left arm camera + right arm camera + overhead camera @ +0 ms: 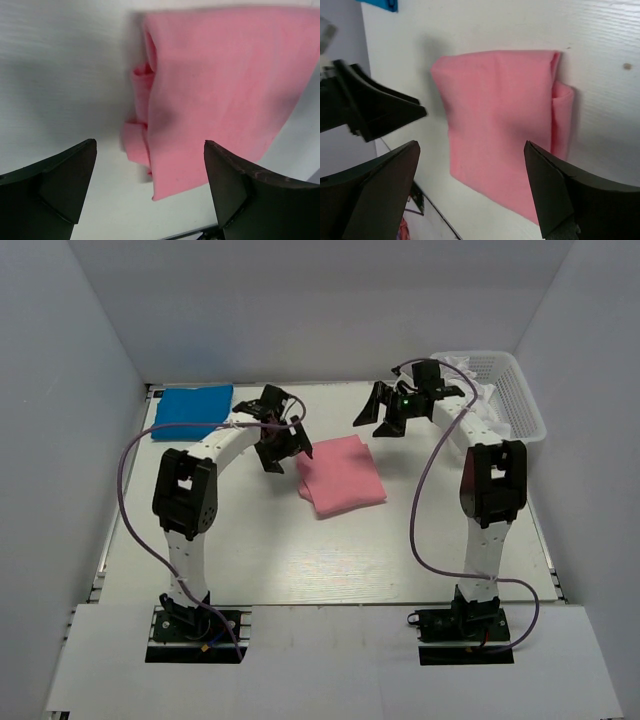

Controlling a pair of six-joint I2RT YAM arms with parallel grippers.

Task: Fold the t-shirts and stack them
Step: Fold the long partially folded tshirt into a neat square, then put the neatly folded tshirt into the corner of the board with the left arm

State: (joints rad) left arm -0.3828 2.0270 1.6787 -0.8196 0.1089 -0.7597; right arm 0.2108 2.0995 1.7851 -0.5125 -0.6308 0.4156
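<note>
A folded pink t-shirt (pixel 340 477) lies flat on the white table near the middle; it also shows in the left wrist view (pixel 220 90) and the right wrist view (pixel 497 120). A folded blue t-shirt (pixel 192 410) lies at the back left. My left gripper (pixel 283 447) is open and empty, hovering just left of the pink shirt's left edge (pixel 150 165). My right gripper (pixel 382 415) is open and empty, raised above the table behind the pink shirt (pixel 472 170).
A white plastic basket (pixel 500 390) holding white cloth stands at the back right. White walls close in the table on three sides. The blue shirt's corner (pixel 382 4) shows at the top of the right wrist view.
</note>
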